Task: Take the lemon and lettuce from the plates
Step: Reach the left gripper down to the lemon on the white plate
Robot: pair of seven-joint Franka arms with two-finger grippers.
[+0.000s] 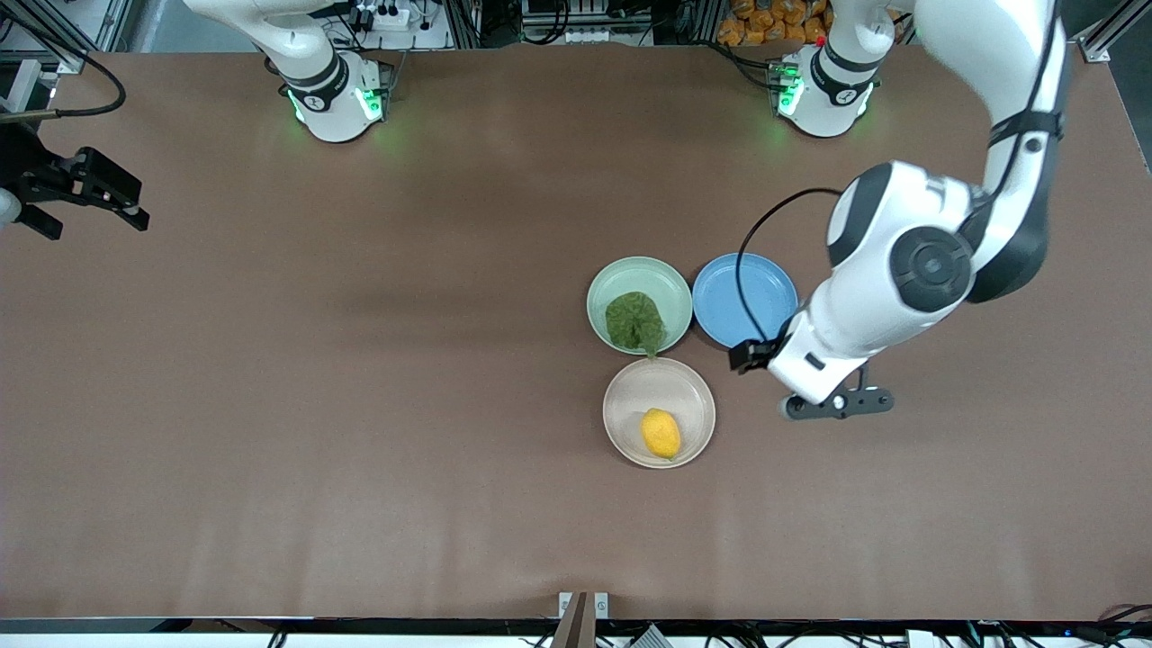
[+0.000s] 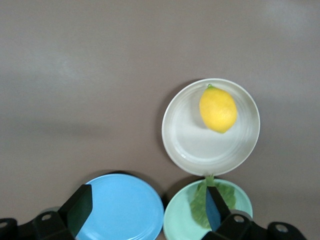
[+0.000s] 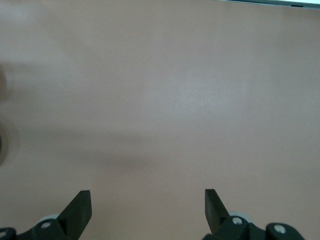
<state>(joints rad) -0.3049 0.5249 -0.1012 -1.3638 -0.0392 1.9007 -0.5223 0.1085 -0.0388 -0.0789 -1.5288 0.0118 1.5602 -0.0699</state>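
Note:
The yellow lemon lies on the beige-white plate, nearest the front camera. The dark green lettuce lies on the mint green plate, just farther from the camera. My left gripper hangs open and empty in the air over the edge of the blue plate, beside both task plates. In the left wrist view its fingers frame the blue plate and the lettuce; the lemon and beige plate show too. My right gripper waits open and empty at the right arm's end of the table.
An empty blue plate sits beside the mint plate, toward the left arm's end. The right wrist view shows bare brown table under the right gripper. The table's front edge runs along the bottom.

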